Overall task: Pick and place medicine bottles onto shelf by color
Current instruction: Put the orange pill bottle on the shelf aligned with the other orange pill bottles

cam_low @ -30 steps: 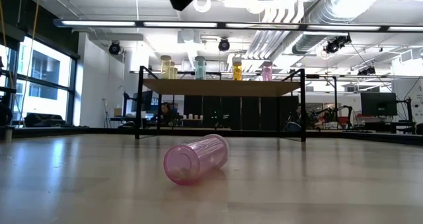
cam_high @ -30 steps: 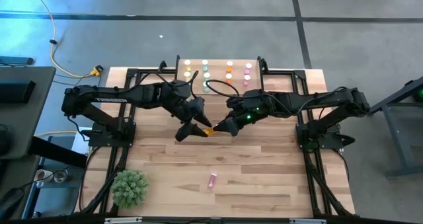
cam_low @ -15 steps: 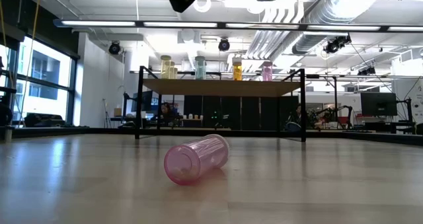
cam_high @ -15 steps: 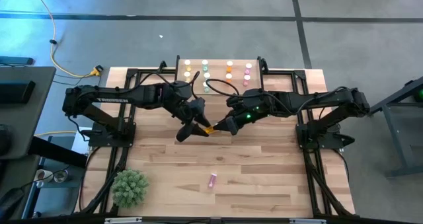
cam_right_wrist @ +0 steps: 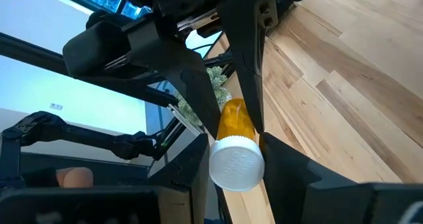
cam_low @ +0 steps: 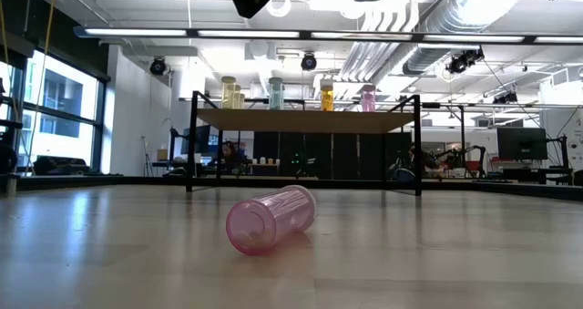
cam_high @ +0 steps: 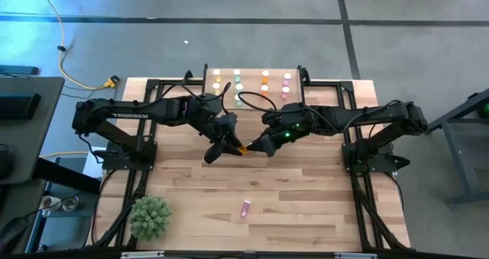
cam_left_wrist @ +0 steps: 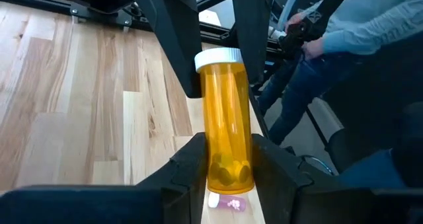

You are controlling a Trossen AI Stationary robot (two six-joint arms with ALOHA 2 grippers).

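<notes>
Above the middle of the pale plank table (cam_high: 306, 190), the left gripper (cam_high: 229, 147) and the right gripper (cam_high: 257, 147) met tip to tip, both clamped on one orange cylindrical medicine bottle with a white cap (cam_left_wrist: 225, 118), the left at its base and the right at its cap end. A pink transparent bottle (cam_low: 270, 220) lay on its side on the table nearer the front edge, well apart from both grippers. The low light-wood shelf on black metal legs (cam_low: 305, 122) stood at the far edge, carrying yellow, green, orange and pink bottles upright in rows.
</notes>
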